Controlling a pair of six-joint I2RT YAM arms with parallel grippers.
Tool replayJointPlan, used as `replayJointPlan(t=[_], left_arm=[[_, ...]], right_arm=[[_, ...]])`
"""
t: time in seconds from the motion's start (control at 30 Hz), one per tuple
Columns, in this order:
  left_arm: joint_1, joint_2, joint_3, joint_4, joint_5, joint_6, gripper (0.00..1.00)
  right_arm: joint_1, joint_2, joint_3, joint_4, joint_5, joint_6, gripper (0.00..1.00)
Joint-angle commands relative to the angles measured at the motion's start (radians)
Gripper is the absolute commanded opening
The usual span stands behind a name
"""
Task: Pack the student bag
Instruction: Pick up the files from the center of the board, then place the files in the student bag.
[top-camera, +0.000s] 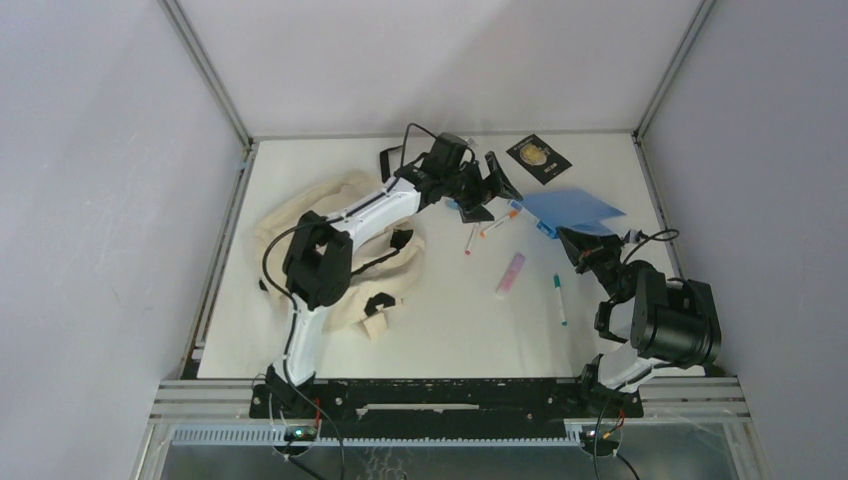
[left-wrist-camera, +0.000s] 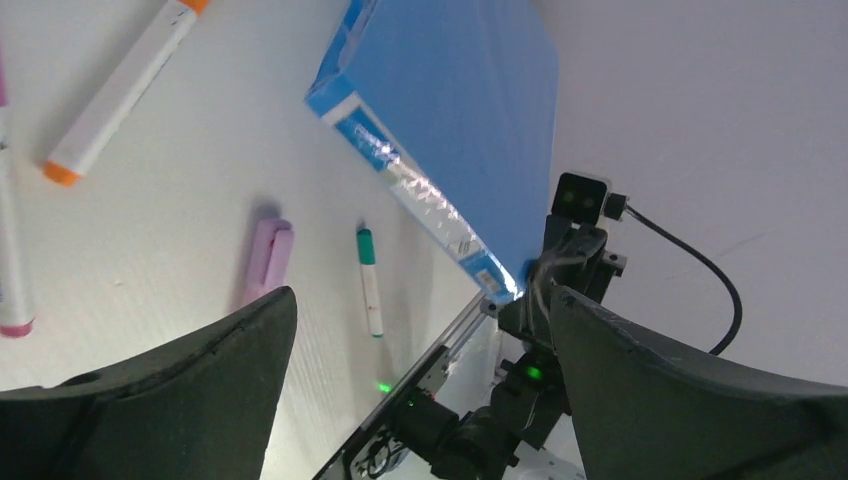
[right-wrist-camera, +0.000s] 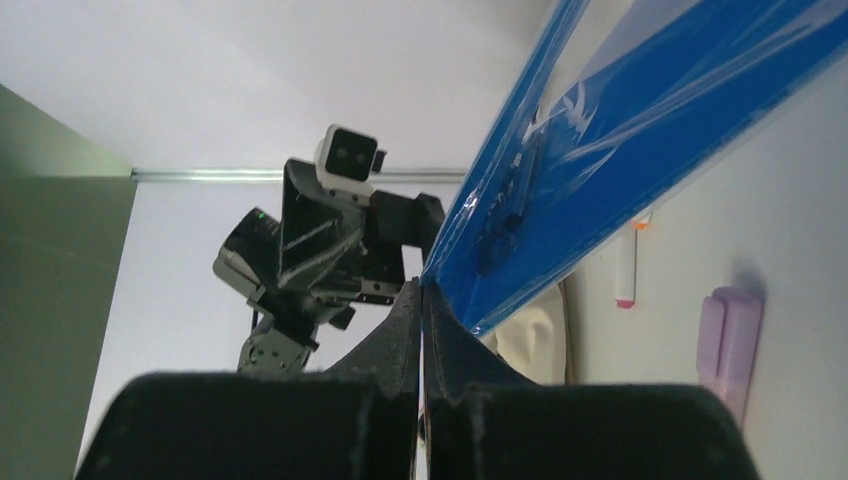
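Top external view, one bag (top-camera: 335, 215) lay at the table's (top-camera: 450, 335) left, left gripper (top-camera: 490, 192) gaped empty near three markers (top-camera: 559, 298), right gripper (top-camera: 577, 243) clamped one blue folder's (top-camera: 570, 208) corner, one lilac bar (top-camera: 510, 274), one black card (top-camera: 538, 158).

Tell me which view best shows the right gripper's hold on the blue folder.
Right wrist: the right gripper is shut on a corner of the blue folder, seen close up. Top external shows the whole folder, but small; left wrist shows its face and the pinched corner from afar.

Cream-beige fabric student bag (top-camera: 283, 220), black trim, slumped flat on table (top-camera: 460, 330), left side, mouth possibly open
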Motion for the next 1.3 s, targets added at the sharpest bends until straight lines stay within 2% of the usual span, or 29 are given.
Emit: replayJointPlan(t=[0.0,0.17,0.47,0.57,0.63,0.73,0.83,0.87,0.97,1.03,1.1,1.17,1.2,1.27], left_arm=[[-0.016,0.037,0.081,0.079,0.046,-0.090,1.00],[-0.037,0.082,0.117,0.079,0.062,-0.123,1.00],[-0.058,0.211,0.266,0.101,0.084,-0.214,0.98],[-0.061,0.229,0.293,0.129,0.083,-0.232,0.82],[-0.061,0.223,0.291,0.142,0.079,-0.233,0.64],[-0.062,0.200,0.291,0.156,0.079,-0.225,0.31],[-0.059,0.166,0.299,0.158,0.069,-0.200,0.14],[-0.057,0.151,0.300,0.158,0.068,-0.191,0.10],[-0.045,0.102,0.294,0.155,0.071,-0.156,0.06],[-0.029,0.063,0.280,0.151,0.082,-0.127,0.05],[-0.006,0.014,0.257,0.150,0.108,-0.086,0.01],[0.021,-0.045,0.226,0.129,0.135,-0.003,0.00],[0.035,-0.079,0.210,0.096,0.134,0.059,0.00],[0.066,-0.152,0.164,0.017,0.125,0.191,0.00]], right_arm=[[0.019,-0.058,0.000,0.078,-0.039,0.002,0.00],[0.031,-0.080,-0.005,0.072,-0.051,-0.009,0.00],[0.046,-0.090,0.004,0.071,-0.100,-0.020,0.00],[0.048,-0.081,0.001,0.072,-0.116,-0.017,0.00],[0.048,-0.071,-0.002,0.071,-0.129,-0.017,0.00],[0.048,-0.065,-0.005,0.069,-0.154,-0.021,0.00],[0.046,-0.073,-0.002,0.049,-0.179,-0.028,0.00],[0.045,-0.079,-0.003,0.037,-0.186,-0.031,0.05],[0.037,-0.128,0.003,-0.027,-0.214,-0.047,0.32],[0.027,-0.207,0.013,-0.121,-0.238,-0.079,0.44],[0.017,-0.313,0.047,-0.335,-0.265,-0.166,0.55],[0.015,-0.461,0.118,-0.669,-0.281,-0.333,0.57],[0.023,-0.539,0.171,-0.901,-0.270,-0.463,0.59],[0.042,-0.677,0.276,-1.277,-0.202,-0.689,0.69]])
